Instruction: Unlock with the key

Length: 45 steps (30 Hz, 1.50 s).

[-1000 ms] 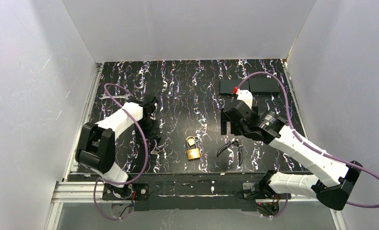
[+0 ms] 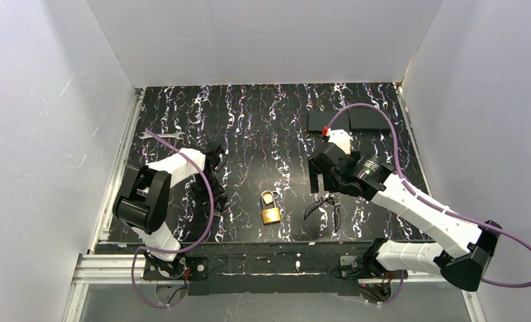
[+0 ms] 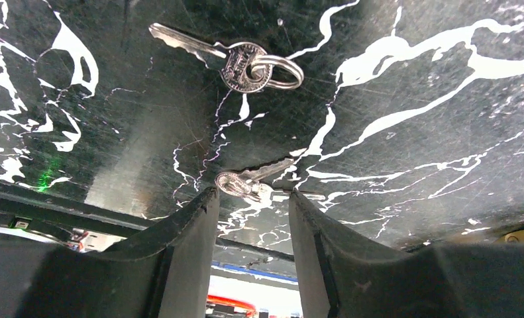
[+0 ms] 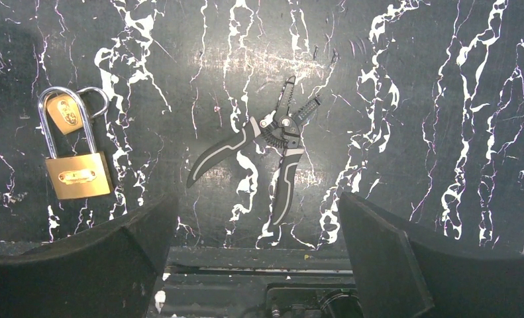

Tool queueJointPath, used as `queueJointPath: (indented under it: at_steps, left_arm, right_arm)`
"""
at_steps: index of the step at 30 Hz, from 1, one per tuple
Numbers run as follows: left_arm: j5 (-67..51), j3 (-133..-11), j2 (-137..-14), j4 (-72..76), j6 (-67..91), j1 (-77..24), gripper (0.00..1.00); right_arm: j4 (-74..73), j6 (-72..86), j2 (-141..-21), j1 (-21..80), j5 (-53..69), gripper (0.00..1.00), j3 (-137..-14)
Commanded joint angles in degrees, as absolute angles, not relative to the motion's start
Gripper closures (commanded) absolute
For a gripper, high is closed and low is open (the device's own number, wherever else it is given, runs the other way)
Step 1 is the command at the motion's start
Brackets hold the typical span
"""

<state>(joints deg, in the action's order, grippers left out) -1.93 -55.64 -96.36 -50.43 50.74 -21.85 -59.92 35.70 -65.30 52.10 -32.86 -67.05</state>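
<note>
Black marbled tabletop (image 3: 411,199): key (image 3: 249,183) lies flat right betw. left gripper (image 3: 252,195) tips, jaws part-spread, pinching nothing. I want tips low, centred on the head, closing slow so it doesn't skid. Meanwhile right gripper (image 4: 258,199) spread wide above pliers (image 4: 272,142), near padlock (image 4: 77,173).

Your left gripper (image 3: 249,199) stands part-open; the key (image 3: 242,183) lies at its tips on the marbled table (image 3: 411,165). A second, ringed key (image 3: 239,66) lies beyond.
</note>
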Motion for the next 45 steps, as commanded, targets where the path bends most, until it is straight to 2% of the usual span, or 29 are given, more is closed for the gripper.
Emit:
queueJointPath:
  at_steps: [1, 11, 18, 27, 32, 37, 45]
  left_arm:
    - [-0.8, -54.3, -95.1, -50.5, 52.4, -21.8, 0.59]
    - [2.5, -52.4, -91.7, -50.0, 54.4, -21.3, 0.58]
    - [2.5, -51.2, -88.9, -50.2, 55.1, -21.3, 0.47]
    - [1.8, -49.7, -89.2, -47.9, 52.8, -21.3, 0.45]
    - [1.7, -48.8, -90.6, -46.5, 52.5, -21.3, 0.54]
    - [1.7, -48.9, -91.3, -46.3, 52.2, -21.3, 0.68]
    - [2.0, -48.8, -90.3, -46.3, 52.0, -21.3, 0.80]
  right_arm:
    - [-59.9, 35.3, -64.6, 51.9, -34.5, 0.00, -68.0]
    - [-60.2, 34.9, -64.5, 52.0, -34.4, 0.00, -67.9]
    - [-60.0, 35.1, -64.6, 52.0, -34.3, 0.00, -67.7]
    - [-59.7, 35.4, -64.6, 52.0, -34.3, 0.00, -67.5]
    - [-59.6, 35.5, -64.4, 52.0, -34.3, 0.00, -67.4]
    - [-59.8, 35.5, -64.1, 51.9, -34.5, 0.00, -67.3]
    - [-59.5, 35.5, -64.0, 52.0, -34.3, 0.00, -67.1]
